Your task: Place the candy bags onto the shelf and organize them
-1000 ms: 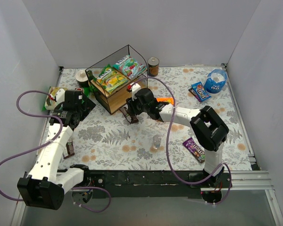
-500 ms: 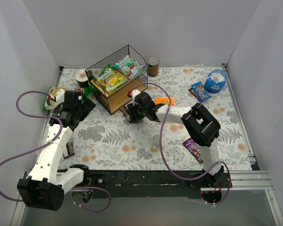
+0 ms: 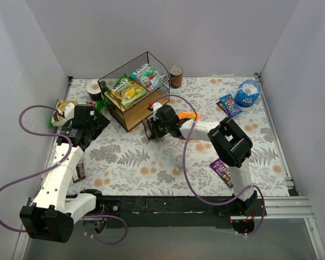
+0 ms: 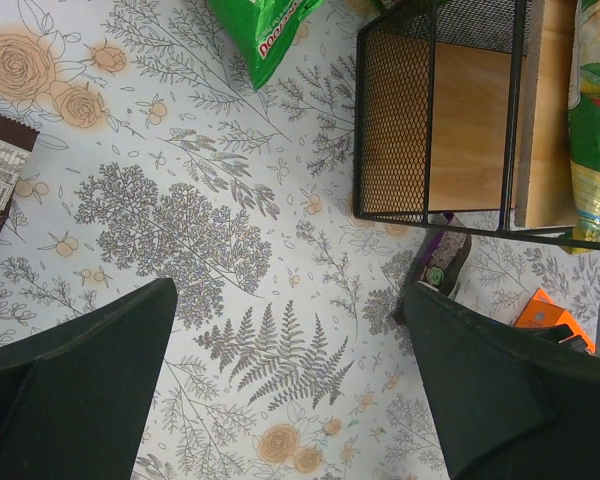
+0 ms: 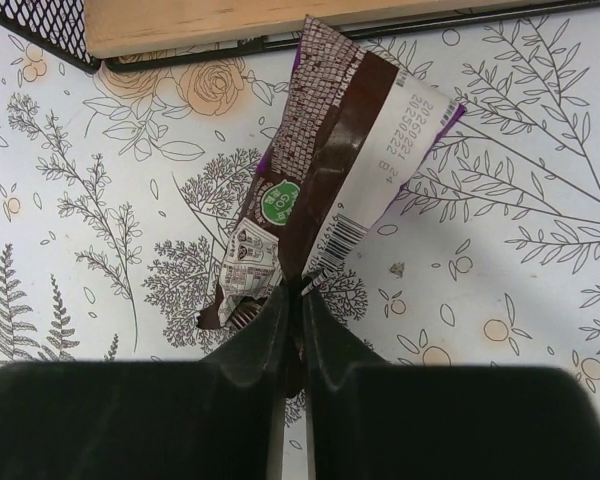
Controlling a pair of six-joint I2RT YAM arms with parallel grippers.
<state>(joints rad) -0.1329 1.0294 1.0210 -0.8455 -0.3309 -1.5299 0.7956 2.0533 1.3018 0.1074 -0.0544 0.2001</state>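
Observation:
The wire shelf (image 3: pixel 131 103) stands at the back left, with a green-yellow bag (image 3: pixel 127 91) and a teal-white bag (image 3: pixel 149 76) on its top board. My right gripper (image 3: pixel 150 129) is shut on a dark brown wrapper (image 5: pixel 330 180), holding it by one end just in front of the shelf's bottom board (image 5: pixel 280 20). The pinch shows in the right wrist view (image 5: pixel 300 295). My left gripper (image 4: pixel 290 290) is open and empty over the cloth, left of the shelf (image 4: pixel 440 110). A purple wrapper (image 3: pixel 223 170), a small blue pack (image 3: pixel 229 104) and a second brown wrapper (image 3: pixel 79 171) lie on the table.
An orange box (image 3: pixel 188 116) lies just right of my right gripper. A round blue pouch (image 3: pixel 247 93) sits at the back right, a can (image 3: pixel 176 76) behind the shelf. A green bag (image 4: pixel 265 30) lies left of the shelf. White walls enclose the table.
My right gripper has come down and closed on the brown wrapper. The left arm has not moved.

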